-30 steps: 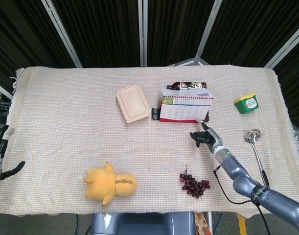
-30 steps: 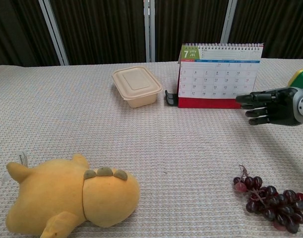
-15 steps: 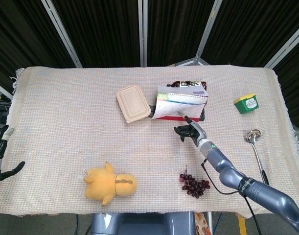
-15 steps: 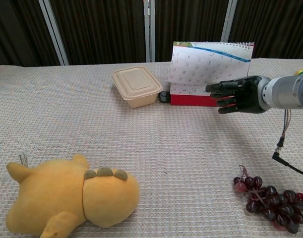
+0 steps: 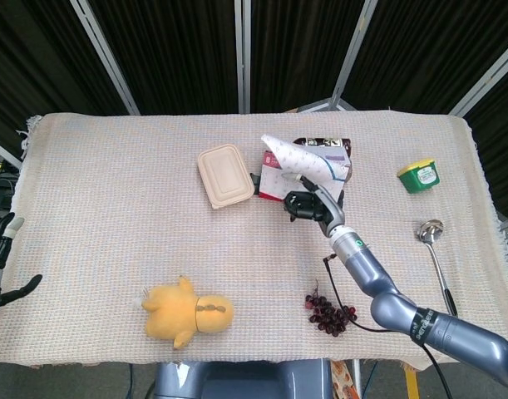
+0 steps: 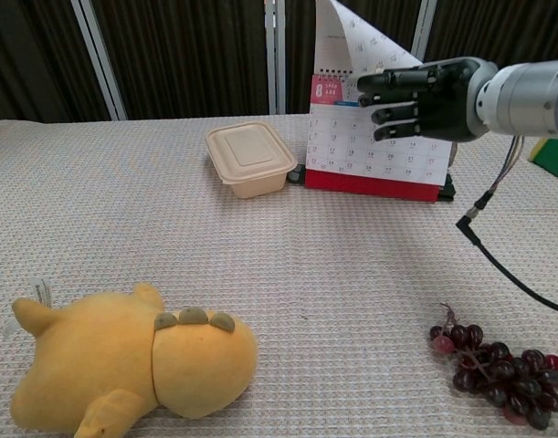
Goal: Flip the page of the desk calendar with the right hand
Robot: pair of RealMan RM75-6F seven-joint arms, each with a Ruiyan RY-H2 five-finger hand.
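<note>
Paper calendar [image 6: 374, 146], woven cloth [image 6: 352, 274], plush toy [image 6: 132, 370].

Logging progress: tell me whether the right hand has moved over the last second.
Yes. The right hand moved left, from the desk calendar's right corner toward the lidded container.

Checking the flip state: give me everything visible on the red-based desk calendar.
The red-based desk calendar stands upright on the woven tablecloth, just right of the beige lidded food container. It is a paper tent calendar with a spiral binding along the top and a red strip at the bottom. One white page is lifted and curls above the binding, mid-flip, with the right hand under it. The page now facing front shows a date grid and a red corner label.
</note>
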